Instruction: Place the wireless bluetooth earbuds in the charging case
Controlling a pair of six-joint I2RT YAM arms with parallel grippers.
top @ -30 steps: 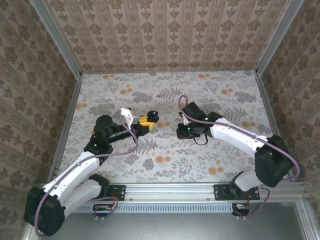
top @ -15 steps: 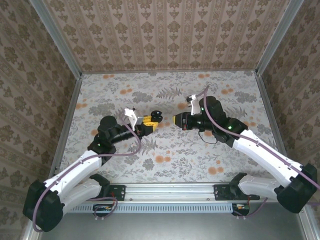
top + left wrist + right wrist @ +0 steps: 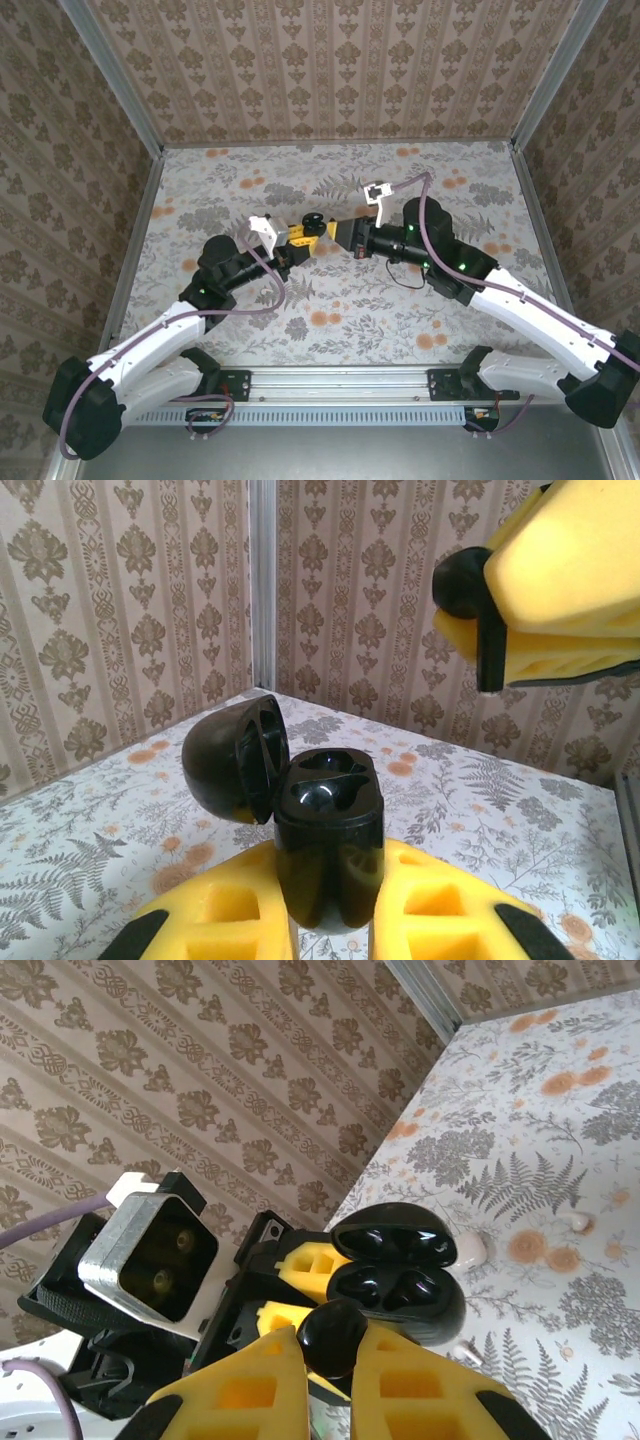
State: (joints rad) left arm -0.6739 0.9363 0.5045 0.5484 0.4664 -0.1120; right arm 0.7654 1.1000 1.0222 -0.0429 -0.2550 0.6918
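- The earbud (image 3: 335,1335), a small black bud, is pinched between the yellow pads of the right pincer (image 3: 330,1358), which is closed almost fully on it. It is held in the air just beside the case's open mouth, probably so it can be lined up for seating.
- The charging case (image 3: 325,820) is gripped around its lower body by the left pincer (image 3: 330,885), which is nearly closed. It is raised off the desk (image 3: 400,310) with its mouth towards the other arm, likely to steady it as a target.
- Its lid (image 3: 235,760) is hinged back to one side, leaving the two wells (image 3: 325,780) exposed.
- Both wells look empty, though the dark glossy plastic makes this hard to tell.
- The two pincers meet above the middle of the desk, close together but not touching.
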